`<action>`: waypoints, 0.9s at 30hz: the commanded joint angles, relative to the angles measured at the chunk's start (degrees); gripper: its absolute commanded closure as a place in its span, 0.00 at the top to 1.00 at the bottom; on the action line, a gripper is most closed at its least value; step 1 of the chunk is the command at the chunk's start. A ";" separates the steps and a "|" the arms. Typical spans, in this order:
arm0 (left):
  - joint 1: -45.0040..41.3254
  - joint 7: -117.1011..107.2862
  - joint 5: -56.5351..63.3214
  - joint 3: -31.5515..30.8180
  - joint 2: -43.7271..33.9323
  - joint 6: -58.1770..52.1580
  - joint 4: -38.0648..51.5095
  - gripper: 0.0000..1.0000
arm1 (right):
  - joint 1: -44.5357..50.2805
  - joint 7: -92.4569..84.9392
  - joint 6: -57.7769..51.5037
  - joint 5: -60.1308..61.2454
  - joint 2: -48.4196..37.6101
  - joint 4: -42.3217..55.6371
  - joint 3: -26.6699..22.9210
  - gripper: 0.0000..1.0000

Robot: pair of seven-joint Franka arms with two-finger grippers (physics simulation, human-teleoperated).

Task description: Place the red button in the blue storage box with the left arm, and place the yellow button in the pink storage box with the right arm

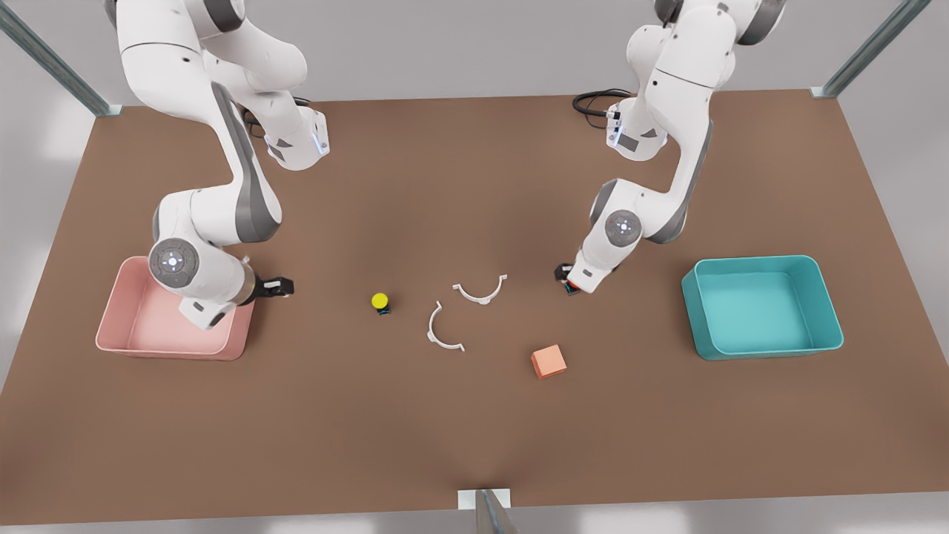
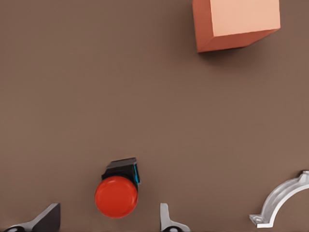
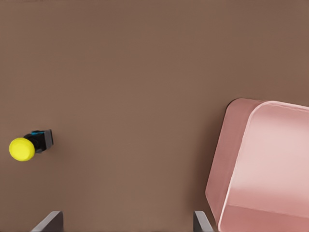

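Brown table (image 1: 474, 445) under everything, metal frame posts at far corners. Two white half-ring clamps mid-table, lying flat, near each other but apart: far clamp (image 1: 480, 290) opening toward far side, near clamp (image 1: 440, 328) opening toward front view's right. Orange cube (image 1: 549, 361) nearer, on front view's right of clamps, well apart. Black cables (image 1: 593, 102) at far edge.

- The red button (image 2: 116, 195) has a round red cap on a small black base; it sits on the brown table, and the front view shows it well apart from the blue box.
- The yellow button (image 1: 380, 302) has a round yellow cap on a black base and stands alone near the table's middle.
- The blue box (image 1: 761, 306) is an open teal tub on the front view's right.
- The pink box (image 1: 175, 316) is an open tub on the front view's left.
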 commanded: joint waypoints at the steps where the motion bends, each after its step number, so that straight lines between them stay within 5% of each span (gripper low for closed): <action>1: -0.27 -18.12 -0.01 -0.02 1.16 6.04 -0.44 1.00 | 0.46 9.19 5.25 -0.06 0.34 -1.29 0.43 1.00; 3: -0.27 -18.12 -0.01 -0.02 2.13 6.13 -0.35 0.99 | 0.46 10.87 9.30 -0.07 0.34 -3.93 0.95 1.00; 5: -0.27 -17.95 -0.01 -0.10 2.48 6.22 -0.26 0.77 | 0.64 13.15 12.55 -0.07 0.42 -6.30 2.01 1.00; 8: -0.19 -17.77 0.07 -0.02 4.15 6.48 0.00 0.77 | 0.90 17.99 15.54 -0.07 2.00 -7.09 4.21 1.00; 14: -0.10 -17.51 0.07 -0.02 4.50 6.48 0.00 0.53 | 1.60 24.58 16.86 -0.15 5.25 -6.83 5.96 1.00; 20: 1.83 -17.24 0.42 0.34 -3.23 0.51 0.97 0.52 | 5.91 30.20 18.27 -0.42 7.54 -4.28 7.02 1.00; 23: 11.06 -1.78 0.60 1.13 -12.64 -12.85 1.58 0.52 | 5.65 30.47 24.50 -1.38 12.20 -1.38 7.11 1.00; 27: 25.64 18.41 0.60 1.13 -14.13 -24.19 5.80 0.52 | 6.35 32.39 28.10 -1.30 19.23 3.54 7.11 1.00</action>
